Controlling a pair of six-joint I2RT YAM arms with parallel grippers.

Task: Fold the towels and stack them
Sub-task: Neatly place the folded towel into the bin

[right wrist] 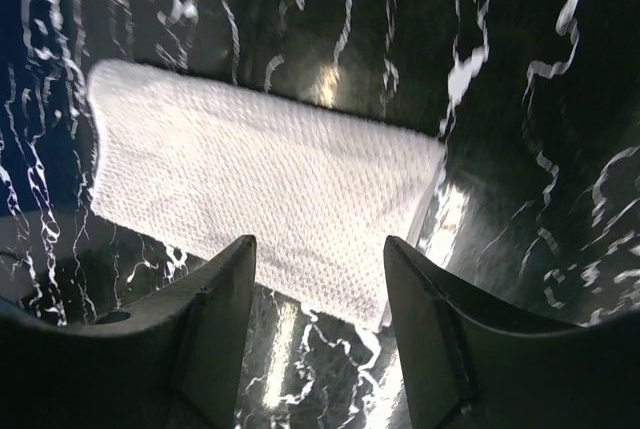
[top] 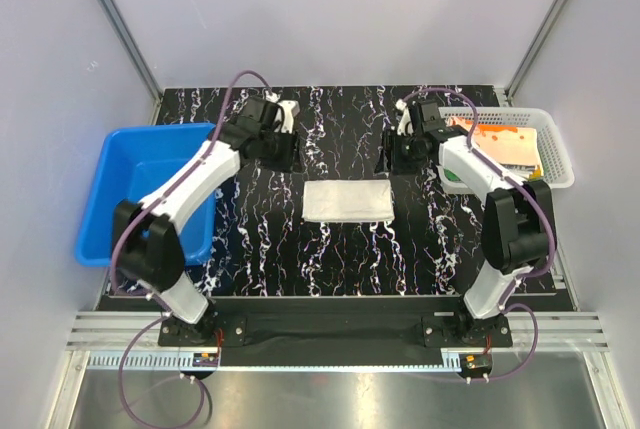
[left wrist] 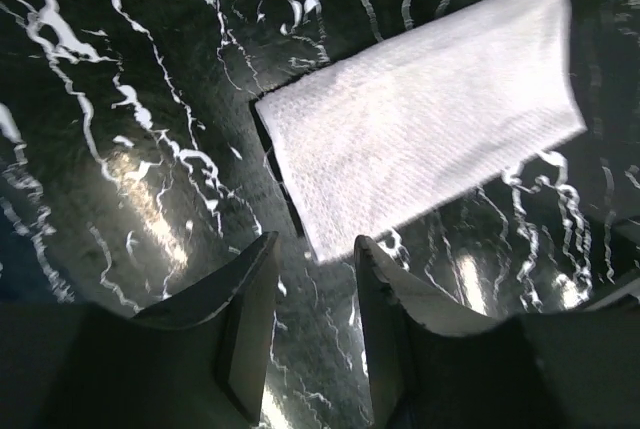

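So there's one whitish towel (top: 348,200) lying flat in the middle of the black marbled surface (top: 260,239), folded into a tidy rectangle with its long side running left to right. The left arm (top: 195,184) reaches in toward the far-left corner of the towel. The left jaws are spread a bit with nothing between them, and in the left wrist view the towel (left wrist: 420,114) sits just past the fingertips, not pinched. The right arm (top: 480,169) mirrors it at the far-right corner. The right jaws are spread wider and are also empty, with the towel (right wrist: 260,189) showing through the gap. A blue bin (top: 140,164) sits at the left edge of the surface. A white mesh basket (top: 560,154) sits at the far-right corner with orange and cream cloth (top: 500,141) in it.
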